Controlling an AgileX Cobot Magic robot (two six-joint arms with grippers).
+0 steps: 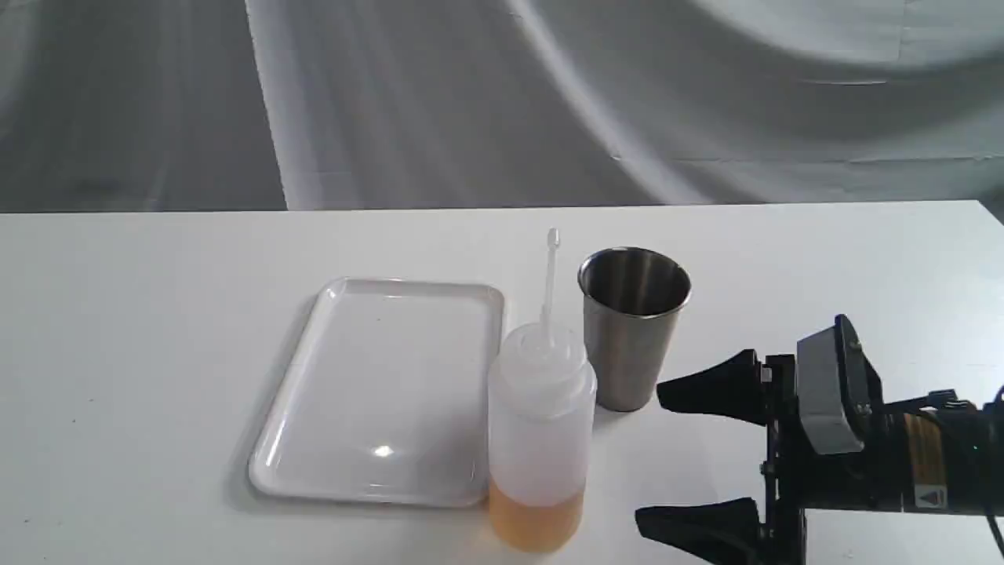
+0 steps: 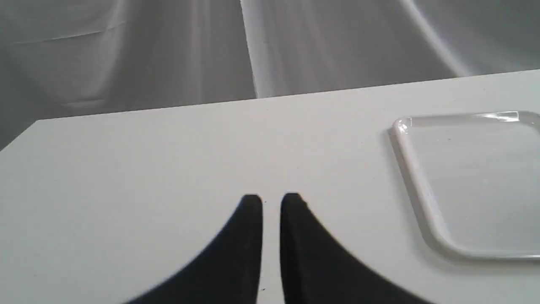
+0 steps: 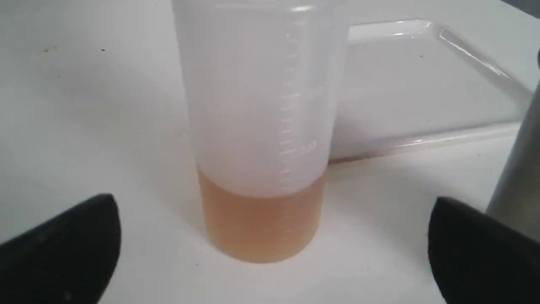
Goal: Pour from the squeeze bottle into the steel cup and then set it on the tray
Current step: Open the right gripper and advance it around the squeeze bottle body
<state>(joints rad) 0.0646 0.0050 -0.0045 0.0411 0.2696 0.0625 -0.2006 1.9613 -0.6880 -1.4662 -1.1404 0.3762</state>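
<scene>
Approach phase, before the pour. Left claw (image 2: 271, 200), tips almost together and holding nothing, hangs over the bare table (image 1: 157, 353). The tray (image 1: 408, 284) lies flat. Just beside its right edge the squeeze bottle (image 1: 540, 439) stands upright, with the steel cup (image 1: 631, 337) near it. Right claw (image 1: 651, 457), spread wide, faces the bottle without touching it. The next move is probably to straddle the bottle's body and close, clear of the cup.
</scene>
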